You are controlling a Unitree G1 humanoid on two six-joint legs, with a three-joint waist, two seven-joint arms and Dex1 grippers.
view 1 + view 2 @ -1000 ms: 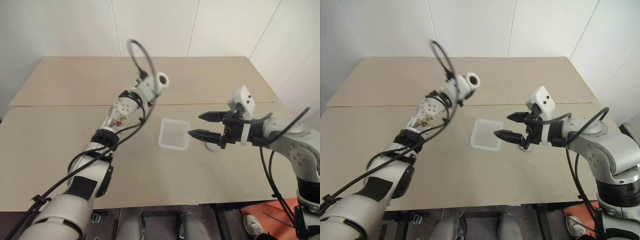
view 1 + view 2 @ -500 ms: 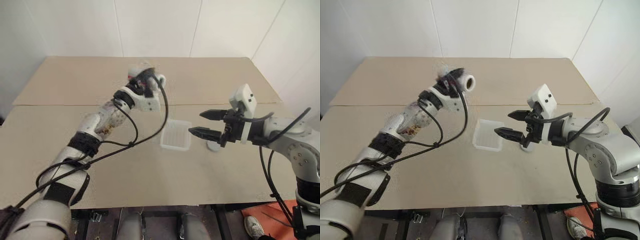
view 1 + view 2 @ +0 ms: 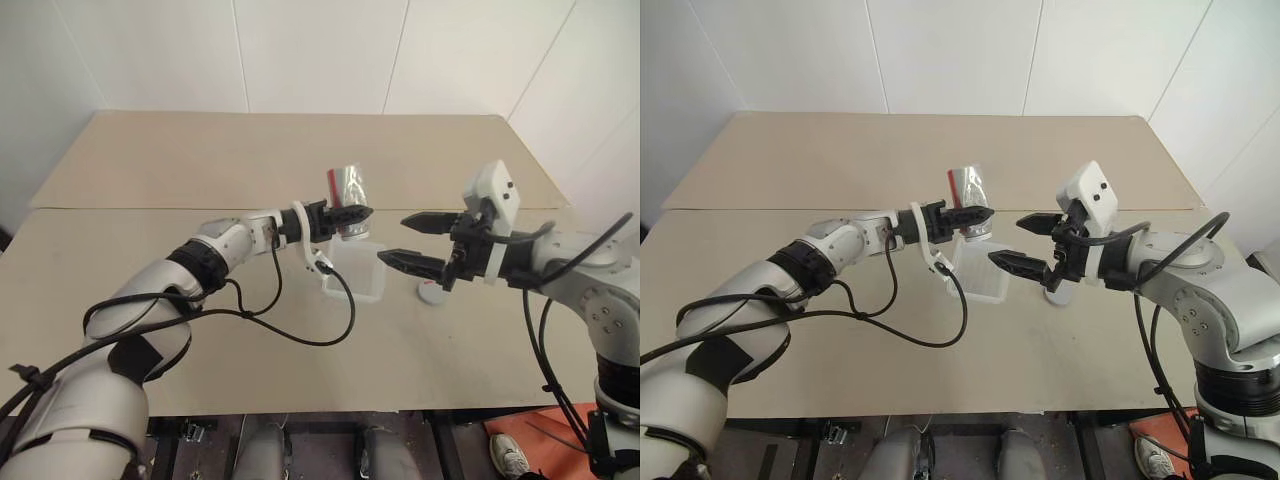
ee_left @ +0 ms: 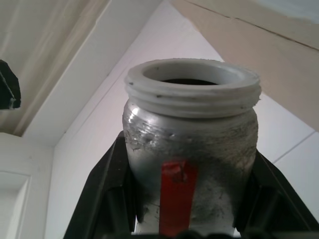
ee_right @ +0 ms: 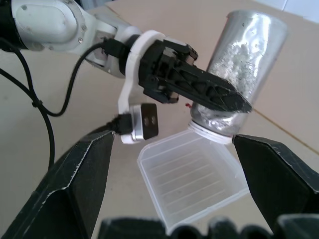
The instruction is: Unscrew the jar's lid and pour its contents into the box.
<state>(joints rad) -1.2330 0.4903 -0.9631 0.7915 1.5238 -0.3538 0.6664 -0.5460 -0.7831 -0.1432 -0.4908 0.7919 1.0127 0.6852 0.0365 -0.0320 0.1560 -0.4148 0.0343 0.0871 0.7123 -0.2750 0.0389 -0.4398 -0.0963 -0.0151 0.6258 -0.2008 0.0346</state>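
Left pincer [image 3: 975, 213] clamps jar [image 3: 970, 192], inverted, lidless mouth over box [image 3: 982, 275] far corner. Right pincer [image 3: 1026, 242] spread, empty, beside box; lid [image 3: 431, 293] on worktop [image 3: 150, 160]. Keep mouth inside rim, shake gently.

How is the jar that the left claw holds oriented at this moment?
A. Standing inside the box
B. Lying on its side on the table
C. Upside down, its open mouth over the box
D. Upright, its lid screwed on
C: the left claw grips the jar with its lidless threaded mouth pointing down, just above the box.
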